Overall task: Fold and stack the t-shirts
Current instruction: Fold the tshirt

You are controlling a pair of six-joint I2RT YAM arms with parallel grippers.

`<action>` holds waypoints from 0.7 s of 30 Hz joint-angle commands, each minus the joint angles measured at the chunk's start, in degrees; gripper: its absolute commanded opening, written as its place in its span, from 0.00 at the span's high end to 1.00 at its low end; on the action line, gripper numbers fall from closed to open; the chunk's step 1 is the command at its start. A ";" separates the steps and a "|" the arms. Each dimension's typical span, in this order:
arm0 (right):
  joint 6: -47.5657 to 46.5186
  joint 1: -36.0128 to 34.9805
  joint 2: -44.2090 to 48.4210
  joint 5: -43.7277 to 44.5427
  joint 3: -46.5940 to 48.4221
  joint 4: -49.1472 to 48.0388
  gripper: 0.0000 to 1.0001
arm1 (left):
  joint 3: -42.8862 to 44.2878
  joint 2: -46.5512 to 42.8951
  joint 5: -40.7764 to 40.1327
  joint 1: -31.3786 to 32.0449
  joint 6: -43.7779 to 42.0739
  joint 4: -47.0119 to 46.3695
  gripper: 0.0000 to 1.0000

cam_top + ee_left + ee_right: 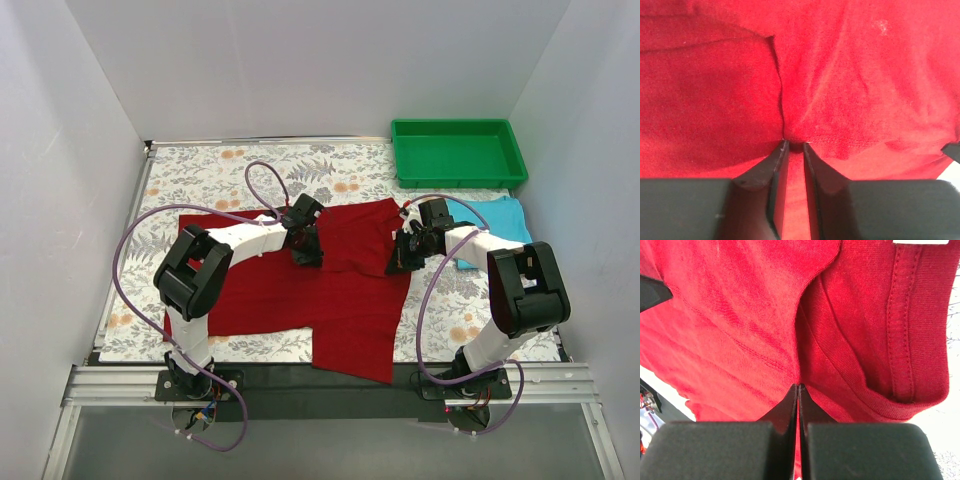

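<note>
The dark red t-shirt (340, 290) lies spread across the middle of the floral tablecloth, one part reaching the front edge. My left gripper (307, 255) points down at its upper middle. In the left wrist view its jaws (794, 145) stand a narrow gap apart, with a puckered fold and stitched hem of the red cloth (855, 75) pinched at the tips. My right gripper (400, 262) is shut on the red cloth (740, 315) beside the ribbed collar (900, 340); its fingertips (798, 386) meet with a thin sliver of cloth between. The folded turquoise t-shirt (505, 215) lies at the right, partly behind the right arm.
A green plastic tray (458, 182) stands at the back right, just behind the turquoise shirt. White walls close in the table on the left, back and right. Bare floral tablecloth (200, 175) shows at the back left. A black rail runs along the near edge.
</note>
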State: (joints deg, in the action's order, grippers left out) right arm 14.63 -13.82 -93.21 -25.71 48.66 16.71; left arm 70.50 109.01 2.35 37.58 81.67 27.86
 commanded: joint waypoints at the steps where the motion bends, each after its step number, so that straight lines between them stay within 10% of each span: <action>1: -0.92 0.20 0.04 -0.39 1.43 0.17 0.99 | 0.52 -0.11 -1.12 0.39 0.33 1.32 0.84; 5: -0.83 0.20 0.40 -0.30 1.52 0.17 0.99 | 0.87 -0.55 -1.38 0.39 0.07 1.67 1.00; 21: -1.01 0.20 1.36 -1.27 1.61 3.06 0.99 | 1.31 -2.75 -5.07 0.39 -1.16 6.51 1.00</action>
State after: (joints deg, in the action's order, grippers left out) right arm 14.59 -13.85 -93.19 -25.91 48.66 17.78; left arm 71.31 108.97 -0.84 37.74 81.19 31.92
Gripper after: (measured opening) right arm 0.019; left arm 0.012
